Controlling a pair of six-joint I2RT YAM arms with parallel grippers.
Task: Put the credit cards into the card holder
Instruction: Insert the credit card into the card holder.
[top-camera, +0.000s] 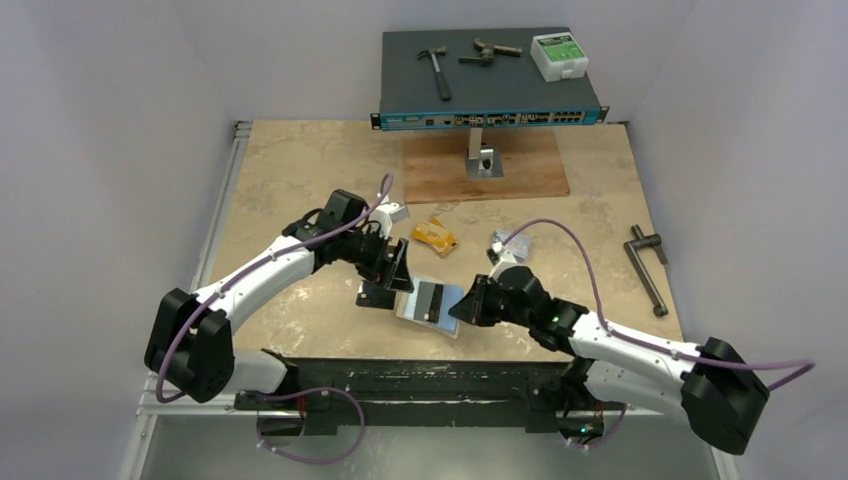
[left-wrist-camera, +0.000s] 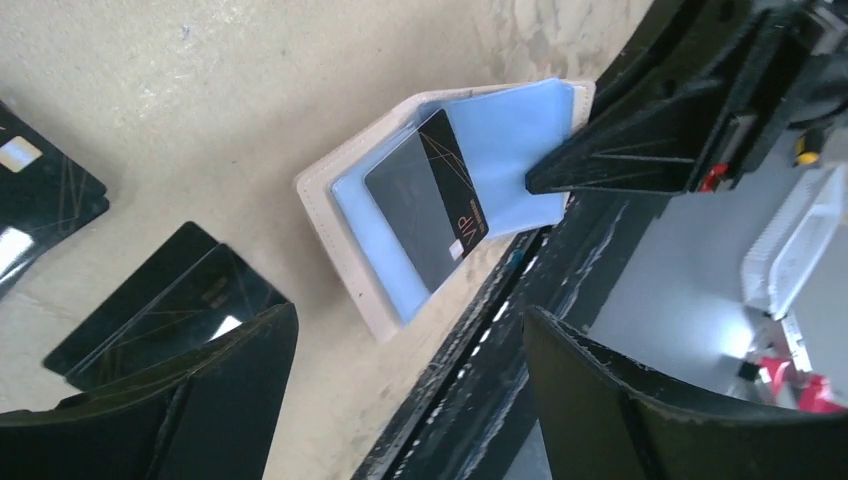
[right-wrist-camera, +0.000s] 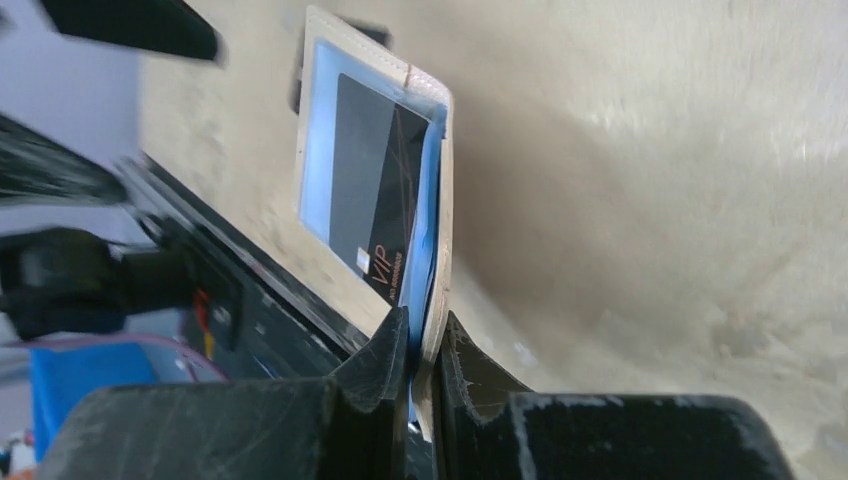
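The card holder lies open near the table's front edge, its tan rim and light-blue pocket facing up. A dark grey credit card printed "VIP" lies in that pocket. My right gripper is shut on the card holder's edge, seen from the right. My left gripper hangs open just left of the holder, nothing between its fingers. More dark cards lie on the table under it. Orange-gold cards and silvery cards lie further back.
A black metal rail runs along the table's front edge, right beside the holder. At the back, a network switch on a stand carries a hammer, pliers and a white box, above a wooden board. A black clamp tool lies at the right.
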